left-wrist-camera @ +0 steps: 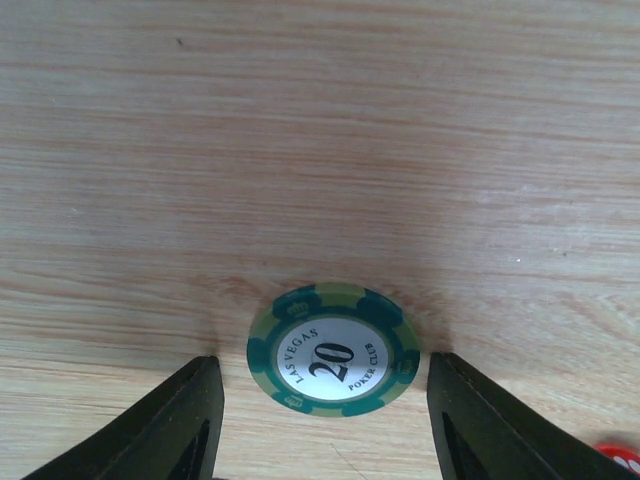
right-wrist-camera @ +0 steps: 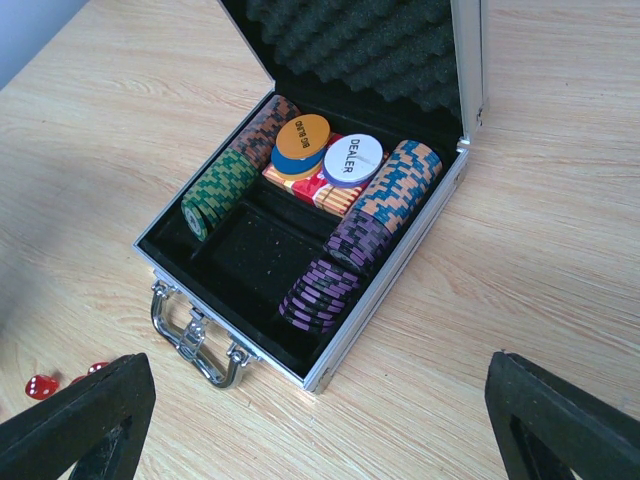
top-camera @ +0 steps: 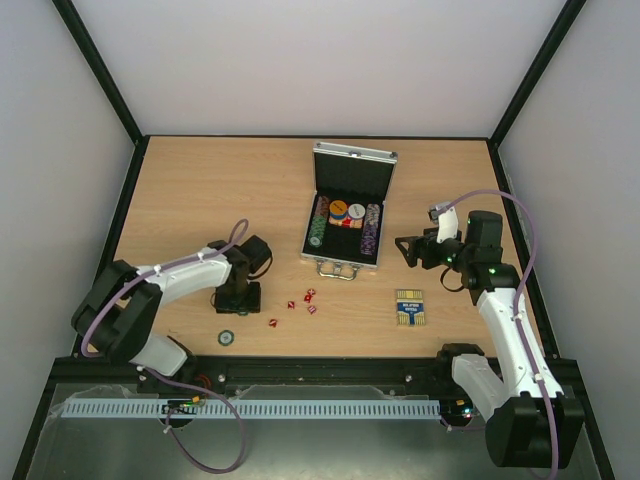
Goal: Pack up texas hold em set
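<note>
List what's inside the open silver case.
Chip rows along both sides; DEALER button and orange button on a red pack; one bare compartment. Buttons hide much of the pack.

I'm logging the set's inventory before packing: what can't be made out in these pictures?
- Tiny red dice: top view, too small to read faces; right wrist view, some partly hidden by the gripper finger.
- Blue-and-yellow card deck box: top view, print too small.
- Red-patterned item in the silver aluminium case: right wrist view, round dealer buttons cover it.
</note>
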Available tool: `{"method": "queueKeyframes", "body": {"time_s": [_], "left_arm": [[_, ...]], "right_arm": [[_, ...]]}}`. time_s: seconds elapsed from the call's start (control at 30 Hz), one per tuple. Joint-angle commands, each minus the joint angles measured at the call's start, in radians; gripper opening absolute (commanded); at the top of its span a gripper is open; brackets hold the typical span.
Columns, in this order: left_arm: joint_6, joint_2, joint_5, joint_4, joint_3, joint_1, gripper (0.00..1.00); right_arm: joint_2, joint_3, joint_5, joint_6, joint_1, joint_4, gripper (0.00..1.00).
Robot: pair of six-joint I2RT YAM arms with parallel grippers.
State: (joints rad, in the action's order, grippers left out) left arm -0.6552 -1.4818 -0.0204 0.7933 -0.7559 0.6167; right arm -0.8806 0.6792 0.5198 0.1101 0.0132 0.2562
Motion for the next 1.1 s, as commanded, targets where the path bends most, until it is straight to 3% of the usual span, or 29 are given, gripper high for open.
{"method": "queueKeyframes", "body": {"time_s": [0.0,0.1,0.6,0.83,1.07], "left_arm": [[-0.034,-0.030,-0.031,-0.023,0.038,-0.012,0.57],[-0.027,-0.054,-0.092,-0.067,0.047,-0.011,0.55],[0.016,-0.217,-0.013,-0.093,-0.146,0.116,0.45],[0.045,-0.316,-0.016,-0.094,-0.265,0.144,0.44],[0.057,-0.304,0.015,-0.032,-0.279,0.145,0.52]], "right_arm": [[0.023,0.006,0.019,0.016,0.004,0.017,0.92],[0.035,0.003,0.014,0.017,0.004,0.018,0.91],[0.019,0.003,0.016,0.018,0.004,0.020,0.91],[0.013,0.002,0.013,0.018,0.004,0.018,0.91],[0.015,0.003,0.009,0.019,0.004,0.018,0.91]]}}
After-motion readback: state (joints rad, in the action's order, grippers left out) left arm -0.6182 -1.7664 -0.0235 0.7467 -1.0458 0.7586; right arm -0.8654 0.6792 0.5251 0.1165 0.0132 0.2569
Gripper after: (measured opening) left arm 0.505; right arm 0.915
